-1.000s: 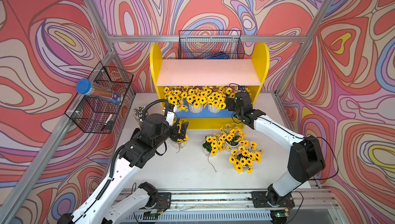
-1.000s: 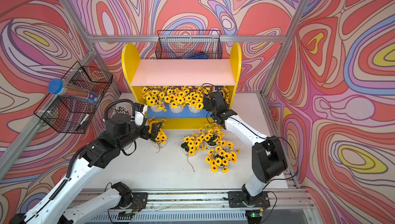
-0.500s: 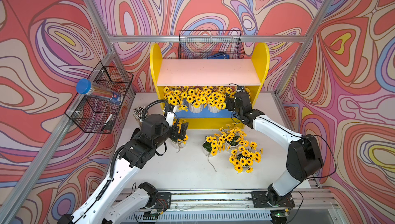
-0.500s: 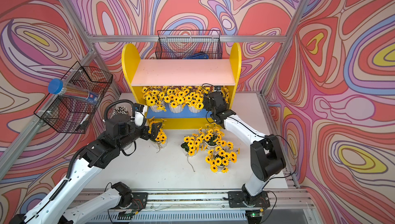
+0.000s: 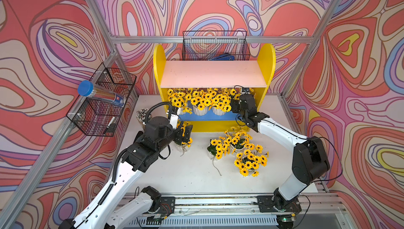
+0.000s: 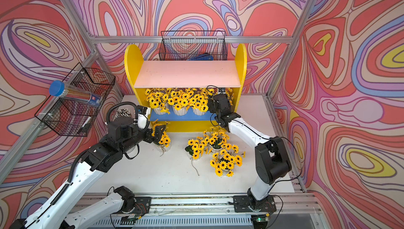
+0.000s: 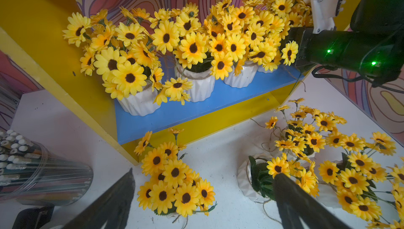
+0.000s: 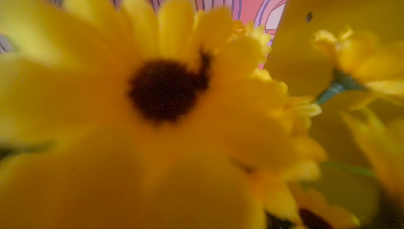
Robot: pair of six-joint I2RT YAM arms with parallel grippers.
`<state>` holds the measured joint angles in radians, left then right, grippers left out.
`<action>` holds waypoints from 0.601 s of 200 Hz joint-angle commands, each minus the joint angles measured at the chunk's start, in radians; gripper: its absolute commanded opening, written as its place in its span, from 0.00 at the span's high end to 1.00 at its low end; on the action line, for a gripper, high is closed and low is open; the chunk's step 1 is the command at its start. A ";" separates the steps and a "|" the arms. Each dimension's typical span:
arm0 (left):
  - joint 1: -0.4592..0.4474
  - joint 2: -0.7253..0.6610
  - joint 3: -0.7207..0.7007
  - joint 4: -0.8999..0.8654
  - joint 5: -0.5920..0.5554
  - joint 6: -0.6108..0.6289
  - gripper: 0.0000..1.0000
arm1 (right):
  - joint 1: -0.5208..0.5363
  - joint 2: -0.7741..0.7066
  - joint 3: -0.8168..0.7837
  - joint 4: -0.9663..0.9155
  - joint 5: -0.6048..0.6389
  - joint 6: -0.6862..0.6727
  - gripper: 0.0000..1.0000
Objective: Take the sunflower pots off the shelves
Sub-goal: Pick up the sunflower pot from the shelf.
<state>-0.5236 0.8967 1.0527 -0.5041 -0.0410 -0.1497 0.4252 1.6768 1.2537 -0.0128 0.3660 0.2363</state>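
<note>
Left fingers (image 7: 114,201) wide apart and empty above the table, right fingers buried among shelf sunflowers (image 5: 203,100) (opening impossible to tell)

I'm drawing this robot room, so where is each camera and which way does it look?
Both top views: high above the robot, looking down at the shelves, table, left arm, right arm.
Left wrist: on the left arm, looking past its open fingers at sunflower pots on the blue board and table; right arm shows.
Right wrist: on the right arm, buried in blurry sunflowers beside a yellow panel; no robot shows.
Shared: left wrist and top views show the blue board's pots.
</note>
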 commanded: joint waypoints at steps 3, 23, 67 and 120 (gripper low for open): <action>0.004 -0.010 -0.011 0.022 0.006 0.004 0.00 | 0.002 -0.023 -0.035 0.007 -0.015 -0.018 0.37; 0.004 -0.010 -0.008 0.021 0.011 -0.006 0.00 | 0.002 -0.038 -0.043 0.017 -0.017 -0.019 0.39; 0.005 -0.009 -0.011 0.024 0.007 0.001 0.00 | 0.002 -0.085 -0.075 0.042 -0.028 -0.018 0.42; 0.005 -0.012 -0.013 0.026 0.015 -0.001 0.01 | 0.003 -0.158 -0.131 0.060 -0.037 -0.015 0.44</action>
<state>-0.5236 0.8970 1.0527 -0.5022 -0.0402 -0.1501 0.4252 1.5707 1.1431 0.0109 0.3355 0.2222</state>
